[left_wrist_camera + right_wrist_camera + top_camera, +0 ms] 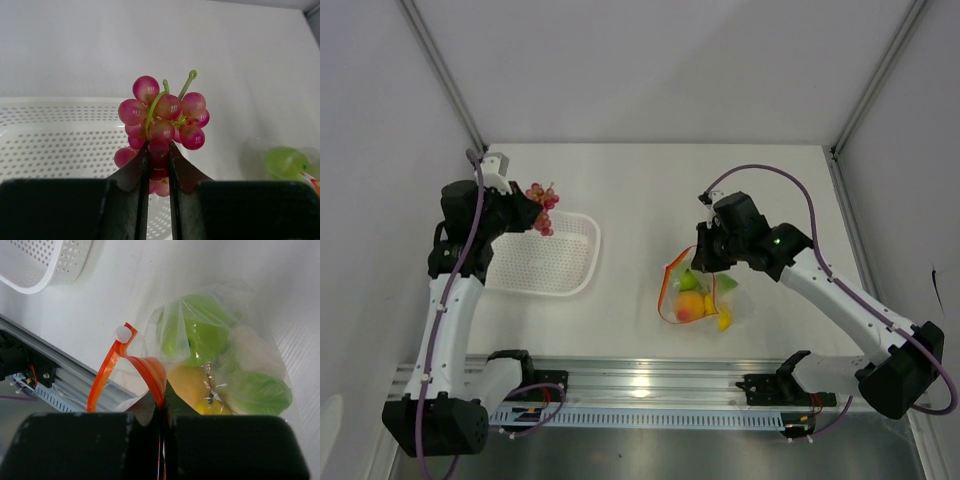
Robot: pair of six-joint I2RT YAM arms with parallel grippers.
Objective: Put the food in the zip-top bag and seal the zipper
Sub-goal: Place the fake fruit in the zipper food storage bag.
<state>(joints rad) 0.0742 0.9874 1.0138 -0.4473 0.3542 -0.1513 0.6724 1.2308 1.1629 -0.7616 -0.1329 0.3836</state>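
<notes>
Since the grapes (pixel 542 207) look to be the only fruit not in the bag (pixel 700 295), you have the left gripper (pixel 533 201) clamped on the bunch in the overhead view. It is raised over the far corner of the white basket (pixel 582 275), well apart from the bag. The bag lies on the table (pixel 640 180) to the right, with the right gripper (pixel 706 258) at its upper edge. From the left wrist you can see both fingers pinching a low grape in the middle of the cluster, so the bunch stands above the fingertips with its green stem up. That narrow hold should do for a carry, though the cluster may wobble. From the right wrist, the fingers are pressed fully together on the orange zipper (pixel 150 371), lifting one lip so the mouth gapes for the incoming fruit. The white slider (pixel 122 333) sits at the strip's end. Inside lie the green apple (pixel 200 335), a yellow piece (pixel 197 407) and a pale piece (pixel 252 352), so by my reckoning only the grapes and the sealing remain.
</notes>
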